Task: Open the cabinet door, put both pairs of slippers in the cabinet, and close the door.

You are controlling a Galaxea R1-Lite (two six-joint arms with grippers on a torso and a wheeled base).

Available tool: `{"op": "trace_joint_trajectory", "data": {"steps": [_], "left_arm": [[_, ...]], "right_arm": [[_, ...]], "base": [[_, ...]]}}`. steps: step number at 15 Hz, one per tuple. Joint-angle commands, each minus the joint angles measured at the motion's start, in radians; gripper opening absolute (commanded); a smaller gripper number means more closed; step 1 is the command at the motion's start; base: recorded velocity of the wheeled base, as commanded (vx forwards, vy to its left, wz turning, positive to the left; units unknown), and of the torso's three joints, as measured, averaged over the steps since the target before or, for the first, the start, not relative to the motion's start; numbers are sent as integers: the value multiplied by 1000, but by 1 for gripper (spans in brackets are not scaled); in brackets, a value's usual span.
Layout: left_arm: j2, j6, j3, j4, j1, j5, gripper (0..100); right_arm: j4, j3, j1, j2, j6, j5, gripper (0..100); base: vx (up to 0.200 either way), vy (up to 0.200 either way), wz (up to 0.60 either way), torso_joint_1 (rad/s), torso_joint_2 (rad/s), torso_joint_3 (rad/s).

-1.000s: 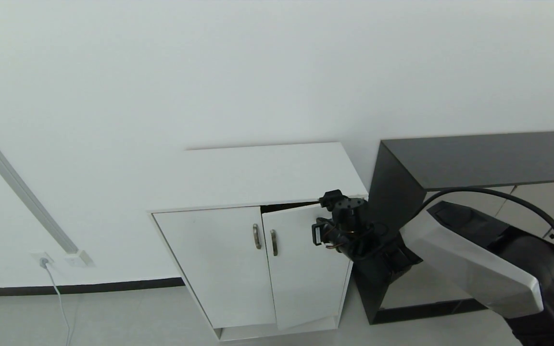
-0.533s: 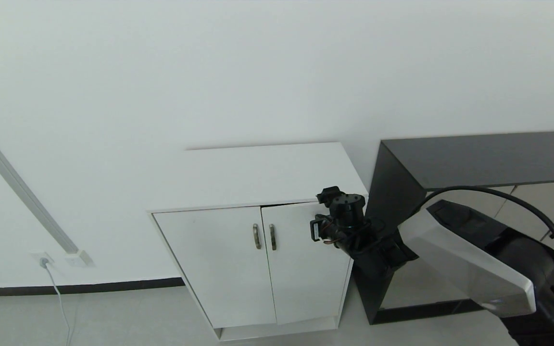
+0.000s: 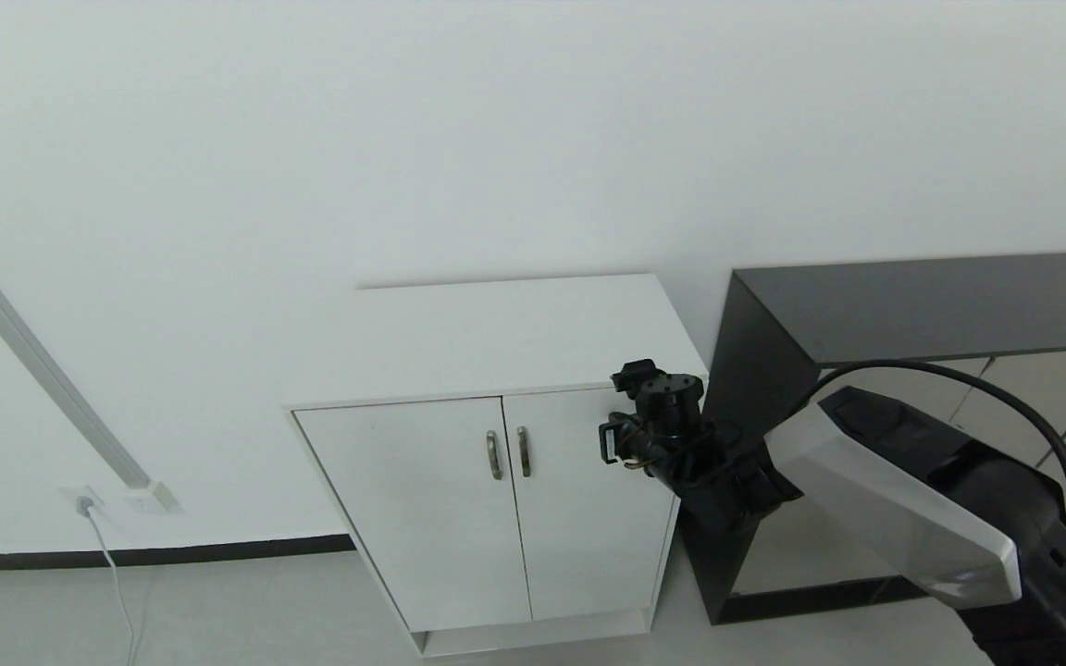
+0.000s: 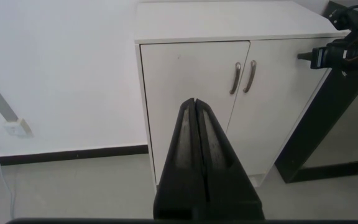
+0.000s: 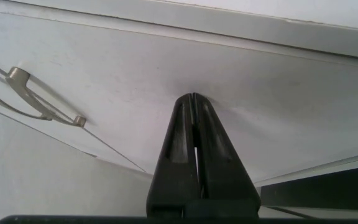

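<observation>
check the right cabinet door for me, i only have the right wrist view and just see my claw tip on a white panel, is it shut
observer: yes, in the head view the right door sits flush with the left door, no gap on top.
operator: where's the left claw
observer: left claw is shut, held back from the white cabinet, facing its doors.
operator: anything close on the right
observer: a dark cabinet stands just beside it.

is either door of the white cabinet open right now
No, the white cabinet's left door and right door both sit flush, with no gap showing.
</observation>
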Motion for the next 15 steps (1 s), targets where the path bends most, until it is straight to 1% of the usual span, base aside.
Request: {"op": "trace_joint_trajectory", "data": {"steps": [1,13,15], "left_arm": [[1,-1,0,0,0,0,0],[1,-1,0,0,0,0,0],[1,1,0,0,0,0,0]], "right_arm": [[0,-2,1,1,0,0,0],[6,-40,-15,32,0,0,0],[1,-22,-15,16,0,0,0]], "base": [[0,0,0,0,0,0],[0,0,0,0,0,0],[0,0,0,0,0,0]]}}
